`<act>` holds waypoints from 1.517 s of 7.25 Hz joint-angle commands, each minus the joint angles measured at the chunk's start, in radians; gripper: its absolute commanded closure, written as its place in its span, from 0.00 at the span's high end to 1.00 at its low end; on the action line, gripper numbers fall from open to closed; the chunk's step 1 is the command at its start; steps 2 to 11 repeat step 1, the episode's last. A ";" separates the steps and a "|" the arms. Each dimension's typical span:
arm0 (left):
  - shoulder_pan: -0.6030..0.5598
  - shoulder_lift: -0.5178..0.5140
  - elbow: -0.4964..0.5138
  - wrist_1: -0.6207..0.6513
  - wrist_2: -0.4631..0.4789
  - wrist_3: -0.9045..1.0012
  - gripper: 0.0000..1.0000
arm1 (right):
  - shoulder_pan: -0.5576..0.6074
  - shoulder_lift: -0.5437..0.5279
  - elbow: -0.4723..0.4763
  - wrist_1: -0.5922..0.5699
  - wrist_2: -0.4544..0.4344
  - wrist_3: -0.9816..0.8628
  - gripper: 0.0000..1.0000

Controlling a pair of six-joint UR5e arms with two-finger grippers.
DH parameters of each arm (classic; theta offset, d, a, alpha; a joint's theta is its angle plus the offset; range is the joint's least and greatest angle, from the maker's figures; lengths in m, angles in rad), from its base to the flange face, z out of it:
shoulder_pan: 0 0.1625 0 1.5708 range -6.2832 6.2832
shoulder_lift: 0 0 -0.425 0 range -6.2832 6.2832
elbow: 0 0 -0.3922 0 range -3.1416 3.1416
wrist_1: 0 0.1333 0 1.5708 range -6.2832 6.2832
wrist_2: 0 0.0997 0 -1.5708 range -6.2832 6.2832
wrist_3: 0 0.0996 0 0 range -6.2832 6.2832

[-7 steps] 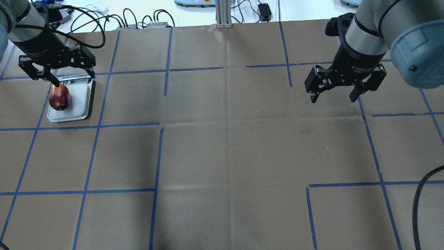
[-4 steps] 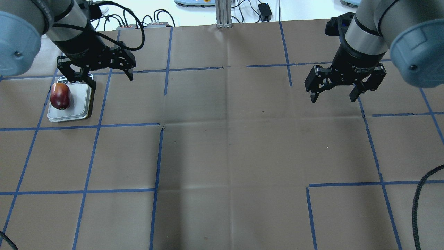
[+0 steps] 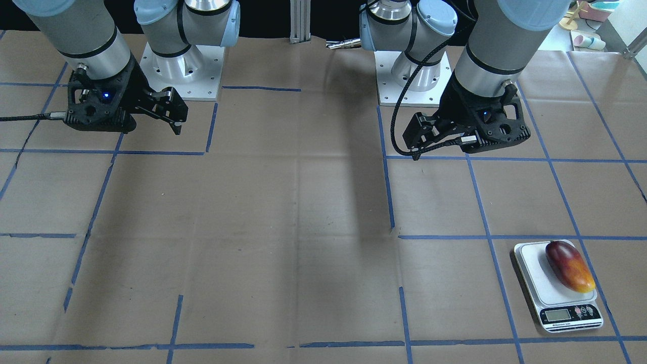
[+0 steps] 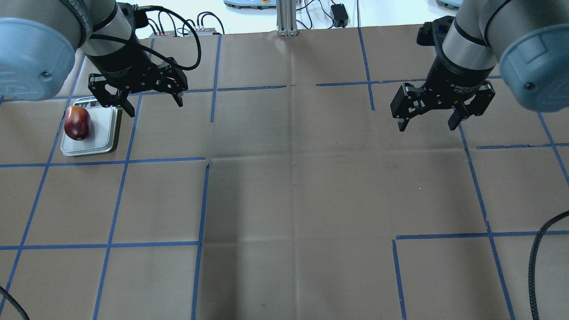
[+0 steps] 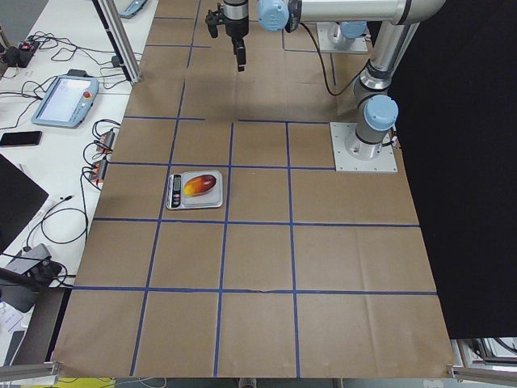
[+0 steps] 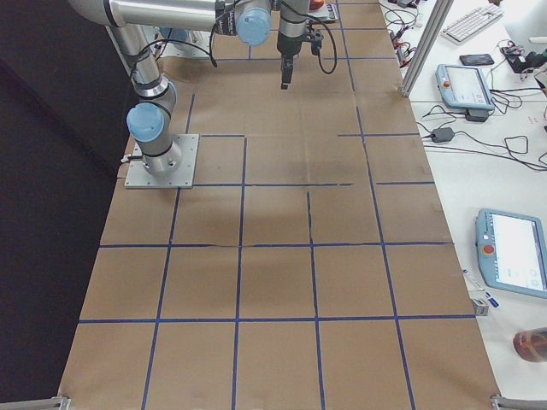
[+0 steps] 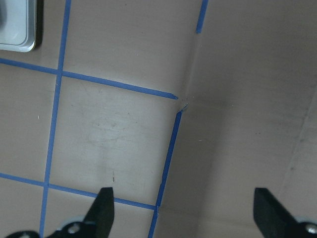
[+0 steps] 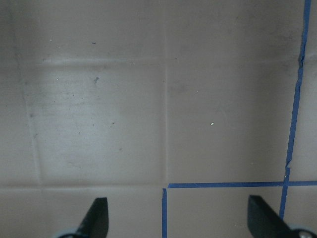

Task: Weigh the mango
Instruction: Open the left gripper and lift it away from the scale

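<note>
My left gripper [image 4: 154, 106] has pulled off the scale [image 4: 103, 133] toward bench centre, jaws wide open, nothing held. A sec ago it was right over the mango [image 4: 77, 123]. Mango now lies free on the scale plate, so placing looks done imo; right gripper [image 4: 427, 126] is open, empty and well apart.

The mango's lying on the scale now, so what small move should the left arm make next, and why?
Probably draw the left gripper a little away from the scale and hold still. The mango lies free on the scale's plate, and the gripper's jaws stand open and empty, apart from it, so the reading should settle undisturbed.
</note>
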 commanded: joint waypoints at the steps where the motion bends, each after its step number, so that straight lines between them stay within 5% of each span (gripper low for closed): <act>1: -0.002 0.000 0.001 0.000 0.001 0.002 1.00 | 0.000 0.000 0.000 0.000 0.000 0.000 1.00; 11: -0.002 0.000 0.001 0.000 0.001 0.002 1.00 | 0.000 0.000 0.000 0.000 0.000 0.000 1.00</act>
